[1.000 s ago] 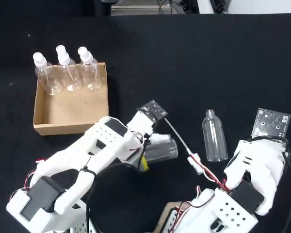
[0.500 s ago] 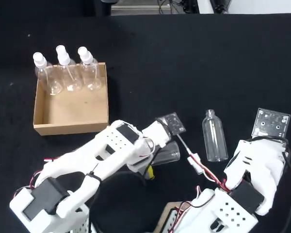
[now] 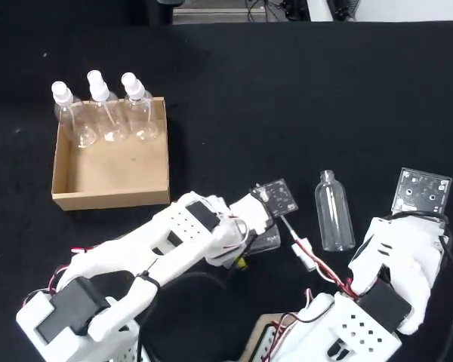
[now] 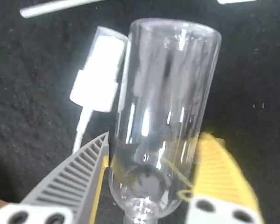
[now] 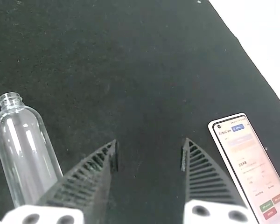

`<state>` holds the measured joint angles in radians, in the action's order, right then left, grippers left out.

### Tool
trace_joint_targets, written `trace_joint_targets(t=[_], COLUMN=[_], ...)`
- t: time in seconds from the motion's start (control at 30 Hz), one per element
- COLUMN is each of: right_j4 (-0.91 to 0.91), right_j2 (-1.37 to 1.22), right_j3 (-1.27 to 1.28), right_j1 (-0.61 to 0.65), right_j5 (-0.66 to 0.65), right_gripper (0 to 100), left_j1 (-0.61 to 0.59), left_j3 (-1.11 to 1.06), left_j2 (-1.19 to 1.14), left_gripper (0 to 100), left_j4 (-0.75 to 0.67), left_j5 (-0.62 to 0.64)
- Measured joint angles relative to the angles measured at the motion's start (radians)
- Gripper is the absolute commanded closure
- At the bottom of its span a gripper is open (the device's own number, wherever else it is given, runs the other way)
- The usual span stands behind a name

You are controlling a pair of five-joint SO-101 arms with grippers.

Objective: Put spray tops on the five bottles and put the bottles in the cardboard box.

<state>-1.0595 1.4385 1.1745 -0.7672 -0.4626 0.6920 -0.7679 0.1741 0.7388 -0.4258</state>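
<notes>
No print is legible anywhere. The phone (image 5: 246,163) lying just beside the right gripper (image 5: 150,142) shows coloured lines on its screen, too small to read.

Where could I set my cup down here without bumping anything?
The widest bare stretch is the table right of the box, beyond the uncapped bottle. The box's near half is free too, in front of three capped bottles. Crowded: around the left tool, its gripped bottle and the loose spray top.

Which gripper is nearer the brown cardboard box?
Left. The left gripper, shut on a clear plastic bottle, is off a corner of the cardboard box; the open right gripper is farther off, beyond the other clear bottle.
</notes>
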Motion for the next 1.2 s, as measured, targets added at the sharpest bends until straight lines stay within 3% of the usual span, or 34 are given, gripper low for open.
trace_joint_targets(t=[0.07, 0.37, 0.6, 0.87, 1.2], right_j4=[0.0, 0.0, -0.006, -0.031, -0.044], right_j2=[0.0, 0.0, 0.0, 0.0, 0.0], right_j3=[0.0, 0.0, 0.0, 0.0, 0.0], right_j1=[0.0, 0.0, 0.095, 0.315, 0.787], right_j5=[0.0, 0.0, 0.0, 0.124, 0.183], right_gripper=[79.8, 79.9, 80.0, 80.0, 80.0], left_j1=[0.0, -0.012, -0.129, -0.446, -1.142], left_j3=[0.0, 0.008, 0.005, 0.046, 0.178], left_j2=[0.0, 0.049, 0.333, 0.658, 0.701], left_gripper=[98, 97, 97, 97, 97], left_j4=[0.028, 0.261, 0.529, 0.93, 1.005], left_j5=[0.0, 0.0, -0.012, -0.304, -0.661])
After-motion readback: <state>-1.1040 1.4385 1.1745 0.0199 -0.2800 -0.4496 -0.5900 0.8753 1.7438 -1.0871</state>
